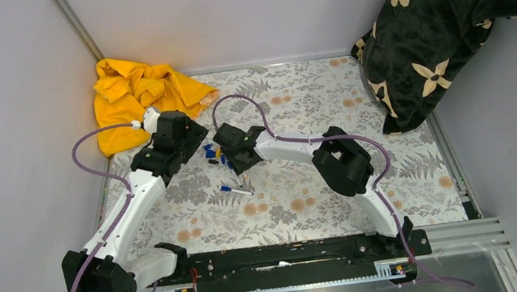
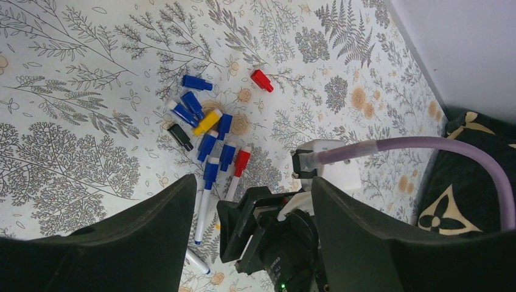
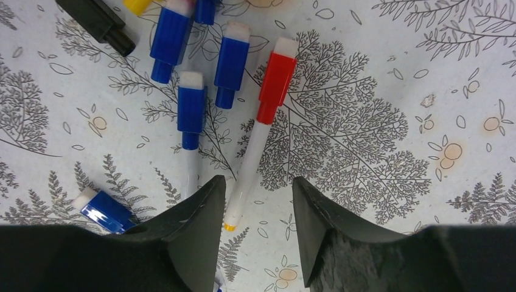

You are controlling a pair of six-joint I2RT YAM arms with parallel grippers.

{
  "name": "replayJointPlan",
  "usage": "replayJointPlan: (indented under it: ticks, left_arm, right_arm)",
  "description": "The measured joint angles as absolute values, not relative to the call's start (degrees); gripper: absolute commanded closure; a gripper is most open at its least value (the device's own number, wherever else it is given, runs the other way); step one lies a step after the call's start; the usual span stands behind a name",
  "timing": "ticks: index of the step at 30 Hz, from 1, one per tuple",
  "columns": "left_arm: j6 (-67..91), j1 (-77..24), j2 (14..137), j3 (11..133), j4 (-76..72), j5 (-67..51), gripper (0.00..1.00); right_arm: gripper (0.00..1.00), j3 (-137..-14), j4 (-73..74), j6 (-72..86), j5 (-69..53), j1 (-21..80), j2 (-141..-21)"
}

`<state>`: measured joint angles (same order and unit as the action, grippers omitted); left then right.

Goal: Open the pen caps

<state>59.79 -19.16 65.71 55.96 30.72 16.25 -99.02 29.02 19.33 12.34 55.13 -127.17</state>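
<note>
The pen caps lie in a small heap near the middle of the table, between the two grippers. Most are short blue cylinders, with one yellow and one black cap among them. A loose red cap sits a little apart on the far side of the heap.

Two pens with slim white barrels lie side by side at the near side of the heap, caps on. One is a blue-capped pen, the other a red-capped pen. A third pen with a blue end lies alone, nearer the arm bases.

The right gripper is spread open low over the table. The bare end of the red-capped pen's barrel lies between its fingers, not pinched. The left gripper hangs higher, fingers released and holding nothing.

The heap is well apart from every table edge. A crumpled yellow cloth fills the far left corner, just behind the left gripper. A black cushion with cream flowers leans in the far right corner. Plain walls close the left, far and right sides.
</note>
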Motion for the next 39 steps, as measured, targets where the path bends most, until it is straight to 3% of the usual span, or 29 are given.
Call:
replayJointPlan:
  ticks: [5,14,18,28,39]
  left_arm:
    - [59.9,-19.2,65.2,55.7,30.7,16.3,0.24]
    - [59.9,-19.2,65.1,55.4,30.7,16.3,0.24]
    - [60.2,-19.2,65.1,54.7,30.6,16.3,0.23]
    - [62.4,-19.3,65.6,46.8,23.7,12.5,0.22]
    - [65.0,-24.4,72.2,43.0,10.8,6.3,0.23]
  right_arm:
    - [0.59,-99.3,29.5,19.8,12.3,55.1,-128.2]
    - [0.92,-99.2,29.5,20.2,12.4,55.1,-128.2]
    - [0.98,-97.8,28.8,20.2,12.8,55.1,-127.4]
    - [1.0,-87.0,28.3,20.5,12.0,53.4,-118.5]
    - [1.0,-81.5,25.4,22.8,2.4,48.1,-107.1]
